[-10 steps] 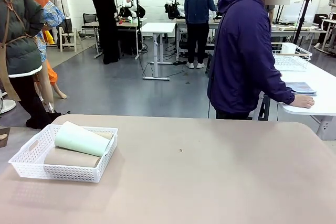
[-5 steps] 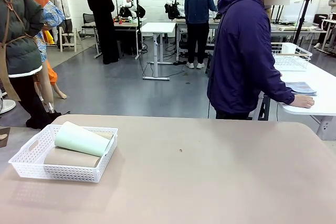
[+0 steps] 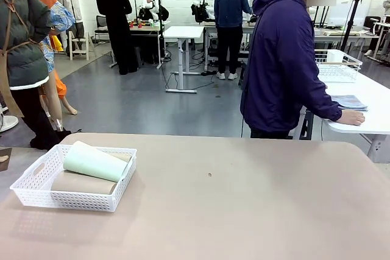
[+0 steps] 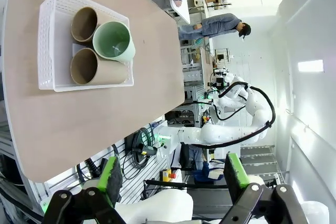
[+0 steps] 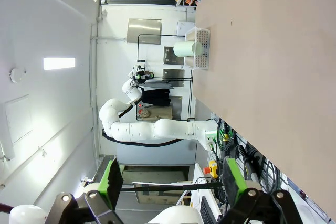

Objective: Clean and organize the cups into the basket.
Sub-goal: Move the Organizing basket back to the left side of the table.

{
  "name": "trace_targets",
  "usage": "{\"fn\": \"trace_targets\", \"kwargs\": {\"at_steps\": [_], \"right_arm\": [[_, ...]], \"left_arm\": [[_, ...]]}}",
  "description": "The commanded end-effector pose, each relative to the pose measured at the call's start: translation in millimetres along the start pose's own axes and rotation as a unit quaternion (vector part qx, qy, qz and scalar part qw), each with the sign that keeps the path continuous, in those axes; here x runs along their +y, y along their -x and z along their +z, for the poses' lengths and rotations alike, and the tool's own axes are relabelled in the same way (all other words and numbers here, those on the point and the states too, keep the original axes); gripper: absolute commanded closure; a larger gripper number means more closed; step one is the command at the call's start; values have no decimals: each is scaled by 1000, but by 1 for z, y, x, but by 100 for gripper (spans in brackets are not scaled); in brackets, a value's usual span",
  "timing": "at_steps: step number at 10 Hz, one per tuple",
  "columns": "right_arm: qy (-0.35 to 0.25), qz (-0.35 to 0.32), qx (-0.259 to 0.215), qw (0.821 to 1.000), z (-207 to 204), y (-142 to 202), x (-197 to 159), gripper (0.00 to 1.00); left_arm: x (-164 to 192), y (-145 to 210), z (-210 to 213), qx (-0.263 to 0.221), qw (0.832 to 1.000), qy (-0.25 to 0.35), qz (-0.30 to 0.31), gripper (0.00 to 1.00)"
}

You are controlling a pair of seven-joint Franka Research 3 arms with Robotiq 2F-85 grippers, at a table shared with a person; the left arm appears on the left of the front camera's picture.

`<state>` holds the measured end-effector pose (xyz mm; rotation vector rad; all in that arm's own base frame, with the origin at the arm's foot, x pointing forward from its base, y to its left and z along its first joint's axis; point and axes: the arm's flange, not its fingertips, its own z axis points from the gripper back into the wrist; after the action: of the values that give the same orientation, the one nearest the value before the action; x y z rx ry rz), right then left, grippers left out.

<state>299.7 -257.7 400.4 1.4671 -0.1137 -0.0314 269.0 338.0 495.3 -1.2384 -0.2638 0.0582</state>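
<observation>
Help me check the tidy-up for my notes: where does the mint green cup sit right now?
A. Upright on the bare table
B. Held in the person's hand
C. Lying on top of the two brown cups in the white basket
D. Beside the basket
C: the mint green cup lies on its side across the two brown cups inside the white basket.

No legible text or labels anywhere

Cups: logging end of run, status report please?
Left gripper, right gripper open, empty, off the table. Three cups lying in basket, mint one on top. Nothing in the way.
</observation>
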Motion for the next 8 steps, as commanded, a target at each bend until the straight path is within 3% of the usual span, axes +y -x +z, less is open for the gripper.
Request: {"fn": "trace_targets", "kwargs": {"at_steps": [1, 8], "right_arm": [[0, 3, 1, 1000, -3, 4, 1, 0], [0, 3, 1, 1000, -3, 4, 1, 0]], "left_arm": [[1, 2, 2, -3, 1000, 10, -8, 0], [1, 2, 2, -3, 1000, 10, -8, 0]]}}
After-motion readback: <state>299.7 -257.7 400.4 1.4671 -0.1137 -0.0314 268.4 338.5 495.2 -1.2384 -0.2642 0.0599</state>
